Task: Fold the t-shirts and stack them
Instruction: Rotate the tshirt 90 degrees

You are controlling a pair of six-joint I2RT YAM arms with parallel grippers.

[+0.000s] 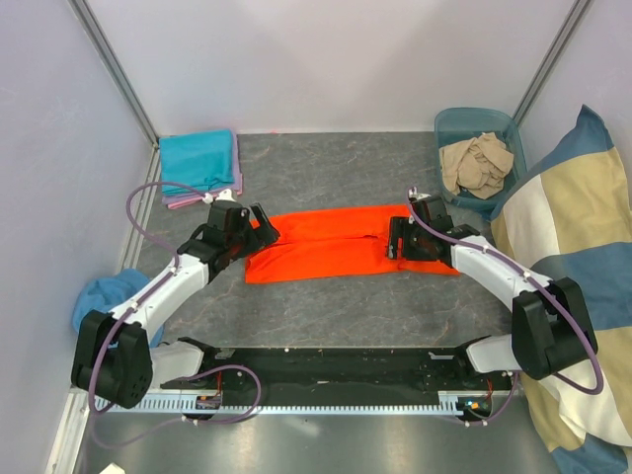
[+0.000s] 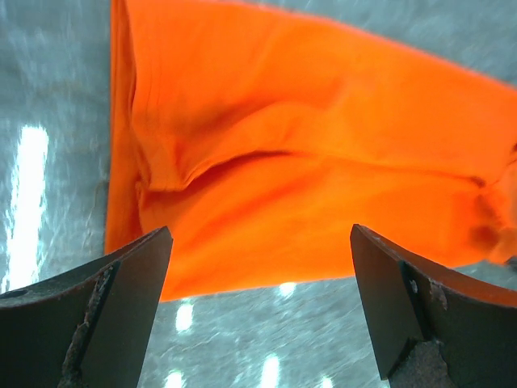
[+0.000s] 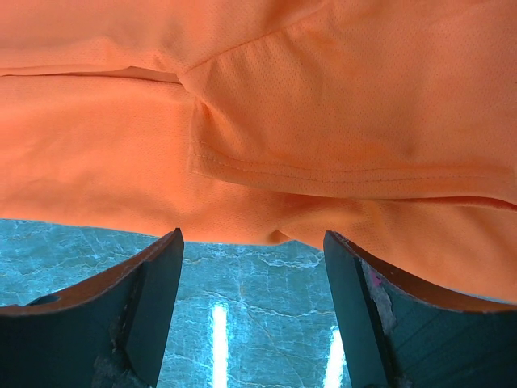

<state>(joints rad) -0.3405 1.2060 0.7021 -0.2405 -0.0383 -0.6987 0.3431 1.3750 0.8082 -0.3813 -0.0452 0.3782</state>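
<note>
Folding the orange tee [image 1: 341, 242], laid out as a long flat strip on the grey table [image 1: 326, 168]. Hanging over its two short ends with the left gripper [image 1: 263, 229] and the right gripper [image 1: 395, 240], fingers spread apart on both, pinching nothing. Next, most likely: dip down, pinch one end, carry it over to the other end. Soft, thin cloth with a stitched hem and a few creases; likely to slump. Neat teal tee [image 1: 200, 160] behind its left end; crumpled beige tee [image 1: 477, 163] in a bin [image 1: 441, 133] behind its right end.

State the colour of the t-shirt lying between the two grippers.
The t-shirt is bright orange, shown best in the top external view.
</note>
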